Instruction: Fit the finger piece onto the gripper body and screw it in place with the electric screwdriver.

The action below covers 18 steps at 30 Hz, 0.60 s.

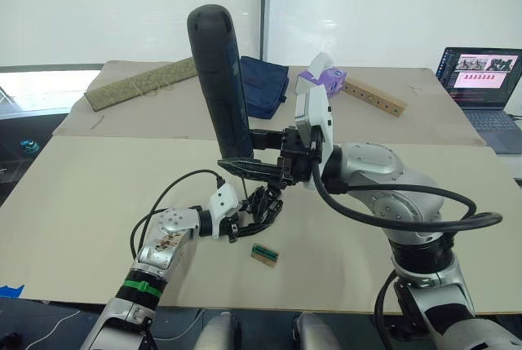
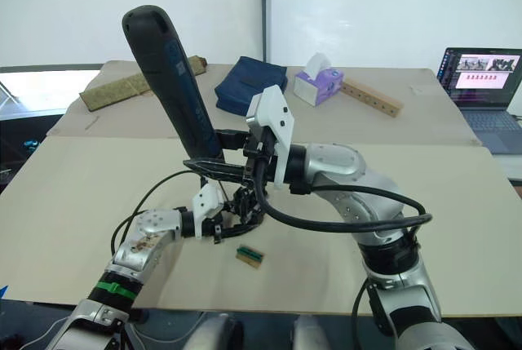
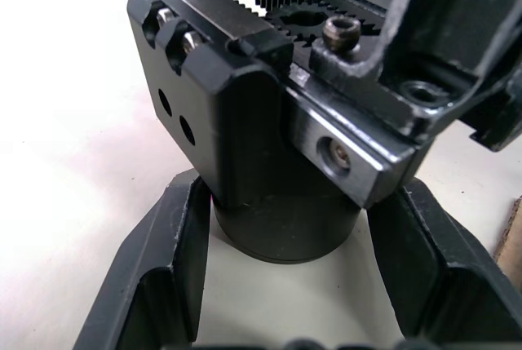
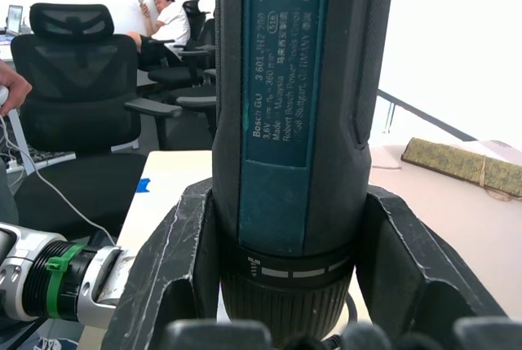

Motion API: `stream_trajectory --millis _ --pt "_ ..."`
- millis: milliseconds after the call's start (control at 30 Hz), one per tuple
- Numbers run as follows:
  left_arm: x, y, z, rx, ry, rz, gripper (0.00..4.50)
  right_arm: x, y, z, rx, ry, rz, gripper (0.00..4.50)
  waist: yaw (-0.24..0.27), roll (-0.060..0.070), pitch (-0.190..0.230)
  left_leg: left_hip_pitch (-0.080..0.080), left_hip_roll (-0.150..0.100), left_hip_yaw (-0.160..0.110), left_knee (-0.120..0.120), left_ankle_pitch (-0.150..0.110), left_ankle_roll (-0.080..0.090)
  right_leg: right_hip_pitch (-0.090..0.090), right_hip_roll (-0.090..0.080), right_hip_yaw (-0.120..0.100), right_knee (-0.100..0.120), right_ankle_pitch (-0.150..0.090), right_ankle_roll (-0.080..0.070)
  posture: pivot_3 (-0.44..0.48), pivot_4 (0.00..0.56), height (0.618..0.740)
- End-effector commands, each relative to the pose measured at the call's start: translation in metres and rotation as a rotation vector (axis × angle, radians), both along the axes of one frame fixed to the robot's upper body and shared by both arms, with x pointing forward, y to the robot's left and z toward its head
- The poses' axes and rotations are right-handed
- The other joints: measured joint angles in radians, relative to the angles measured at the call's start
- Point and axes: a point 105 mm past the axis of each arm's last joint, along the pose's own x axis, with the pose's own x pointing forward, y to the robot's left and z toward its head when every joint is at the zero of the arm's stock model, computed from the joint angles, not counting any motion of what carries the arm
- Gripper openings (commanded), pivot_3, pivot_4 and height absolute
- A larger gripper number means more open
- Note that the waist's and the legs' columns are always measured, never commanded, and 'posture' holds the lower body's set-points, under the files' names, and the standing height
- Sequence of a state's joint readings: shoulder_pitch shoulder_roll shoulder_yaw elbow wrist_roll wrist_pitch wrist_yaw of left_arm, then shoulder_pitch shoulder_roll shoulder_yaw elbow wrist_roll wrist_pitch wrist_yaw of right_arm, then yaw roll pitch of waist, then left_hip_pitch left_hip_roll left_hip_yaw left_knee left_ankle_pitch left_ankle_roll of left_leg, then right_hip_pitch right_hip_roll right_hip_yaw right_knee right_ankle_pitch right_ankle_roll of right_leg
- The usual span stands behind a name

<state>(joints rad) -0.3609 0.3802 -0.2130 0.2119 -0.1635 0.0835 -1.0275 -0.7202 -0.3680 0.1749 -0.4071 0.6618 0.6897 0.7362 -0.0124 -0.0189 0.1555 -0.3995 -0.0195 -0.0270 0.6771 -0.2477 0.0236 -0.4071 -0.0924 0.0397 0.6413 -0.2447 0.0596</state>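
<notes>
The electric screwdriver (image 1: 218,81) stands nearly upright over the middle of the table, rounded end up. My right gripper (image 4: 291,197) is shut on its lower barrel (image 4: 302,105). Its bit shows as a thin rod below my fingers. Below it the gripper body (image 3: 261,113) rests on the table, a black block with toothed racks and a gear on top. My left gripper (image 3: 300,191) is shut on its round base, one finger (image 3: 163,260) on each side. A black part with a screw hole, apparently the finger piece (image 3: 457,48), sits on the body's top beside an upright screw (image 3: 341,33).
A small green-topped tan block (image 1: 263,254) lies just on the near side of my left gripper. On the far table are a green mat (image 1: 139,85), a blue bag (image 1: 265,85), a tissue box (image 1: 322,77), a wooden bar with holes (image 1: 373,95) and a laptop (image 1: 485,81). A person sits among office chairs (image 4: 167,15).
</notes>
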Motion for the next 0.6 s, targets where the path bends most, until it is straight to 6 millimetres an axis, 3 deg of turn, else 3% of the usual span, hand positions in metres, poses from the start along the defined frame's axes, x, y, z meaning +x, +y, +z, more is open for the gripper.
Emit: stream_trajectory --millis 33,600 --pt "-0.0078 0.0009 -0.0213 0.033 0.077 0.001 2.27 -0.0074 0.0000 0.0118 0.035 -0.065 0.018 1.90 0.000 0.000 0.000 0.000 0.000 0.000 0.000 0.000 0.000 0.000 0.000 0.000 0.000 0.000 0.000 0.000 0.150 0.740" --pt "-0.0096 -0.0022 -0.0199 0.028 0.092 -0.001 2.27 -0.0013 0.0024 0.0044 0.015 -0.065 0.012 1.90 0.001 0.000 0.000 0.000 0.000 0.000 0.000 0.000 0.000 0.000 0.000 0.000 0.000 0.000 0.000 0.000 0.150 0.740"
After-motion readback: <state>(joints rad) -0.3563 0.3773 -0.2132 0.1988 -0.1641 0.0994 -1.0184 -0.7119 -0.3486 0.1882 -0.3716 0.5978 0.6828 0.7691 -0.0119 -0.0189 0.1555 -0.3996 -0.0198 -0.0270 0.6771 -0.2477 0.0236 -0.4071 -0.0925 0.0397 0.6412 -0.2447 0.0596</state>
